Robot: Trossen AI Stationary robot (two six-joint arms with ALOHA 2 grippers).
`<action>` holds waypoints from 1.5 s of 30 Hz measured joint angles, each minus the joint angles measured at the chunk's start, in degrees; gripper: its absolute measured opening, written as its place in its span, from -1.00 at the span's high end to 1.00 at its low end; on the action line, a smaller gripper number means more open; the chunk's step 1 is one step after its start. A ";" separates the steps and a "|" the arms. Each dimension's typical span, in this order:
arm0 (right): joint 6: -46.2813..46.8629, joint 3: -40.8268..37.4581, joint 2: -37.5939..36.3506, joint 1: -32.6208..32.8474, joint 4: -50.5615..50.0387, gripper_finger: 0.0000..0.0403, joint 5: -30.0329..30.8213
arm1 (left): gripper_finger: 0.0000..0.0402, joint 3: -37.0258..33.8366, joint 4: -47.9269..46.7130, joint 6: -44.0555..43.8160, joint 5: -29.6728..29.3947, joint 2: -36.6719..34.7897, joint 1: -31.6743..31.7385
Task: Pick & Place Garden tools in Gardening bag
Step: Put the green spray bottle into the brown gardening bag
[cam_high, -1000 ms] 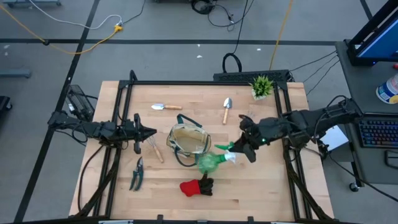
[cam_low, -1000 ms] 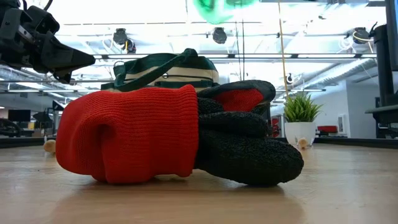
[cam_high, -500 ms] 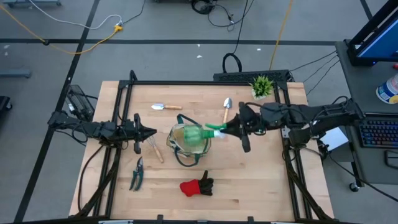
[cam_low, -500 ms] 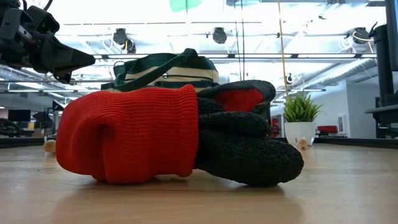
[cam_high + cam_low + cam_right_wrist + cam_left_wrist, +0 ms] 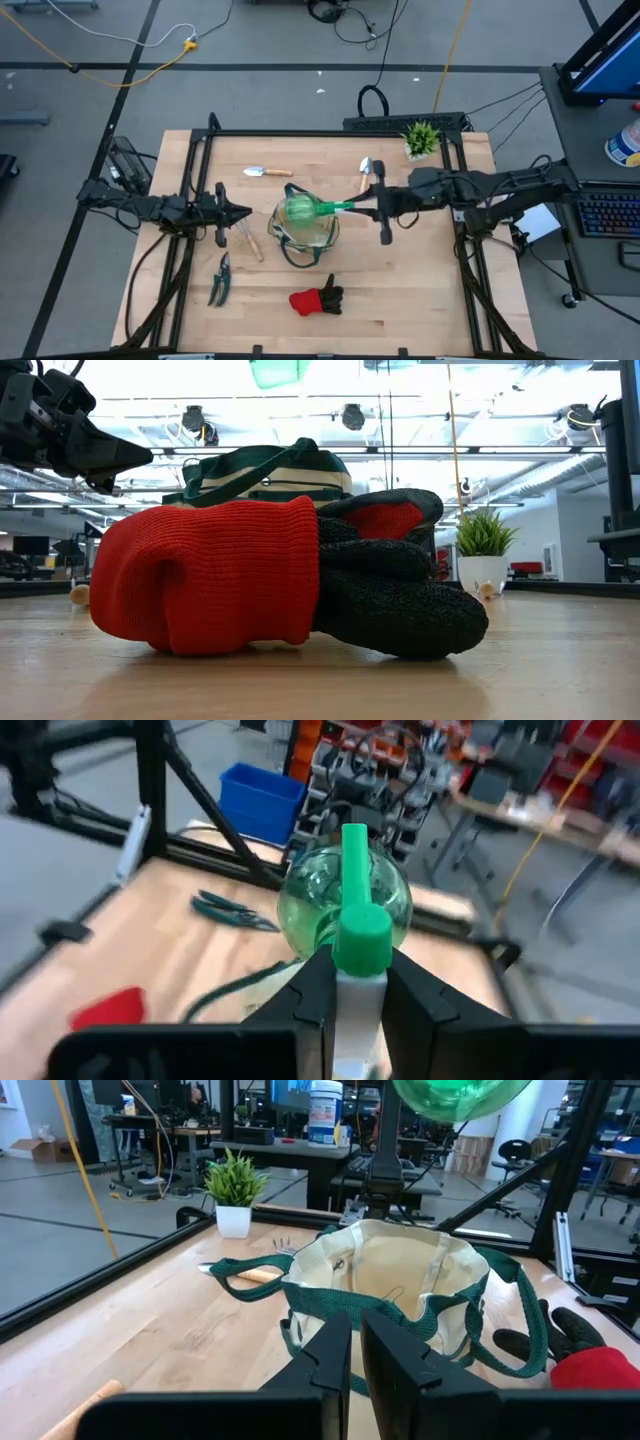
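At the table's near edge the red-and-black glove (image 5: 285, 575) fills the low view, hiding most of the gardening bag (image 5: 303, 232) behind it. Above the bag's open mouth, the right gripper (image 5: 362, 207) is clamped on the green-and-white item (image 5: 312, 208), cut off at the low view's top. A second ago it hung nearer the glove. The left gripper (image 5: 238, 212), fingers closed and empty, waits beside the bag.

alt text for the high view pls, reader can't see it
The right gripper holds a green spray bottle above the open gardening bag at mid-table. The left gripper waits beside the bag; trowels, shears and a red-and-black glove lie around it.
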 joint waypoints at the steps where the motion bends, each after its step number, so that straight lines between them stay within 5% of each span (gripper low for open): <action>1: -2.59 0.00 0.44 0.00 -0.02 0.77 0.00 | 0.85 0.00 0.06 0.00 0.00 0.00 -0.02; 13: -25.94 0.00 4.24 0.09 4.02 0.77 3.32 | 0.85 -0.22 3.81 -0.37 0.02 0.02 -0.02; 19: -30.15 0.00 3.66 0.07 10.73 0.75 5.94 | 0.85 -0.20 14.71 -4.64 0.02 0.02 0.00; 32: -29.87 0.00 3.65 0.07 14.18 0.76 5.93 | 0.85 0.00 47.95 -6.75 0.39 0.00 0.00; 38: -26.76 0.00 4.03 -0.47 14.25 0.75 5.90 | 0.85 2.72 49.16 -4.18 1.54 2.99 0.00; 45: -25.18 0.00 4.24 -1.09 13.78 0.75 5.90 | 0.85 13.31 49.07 -0.73 1.39 17.45 0.00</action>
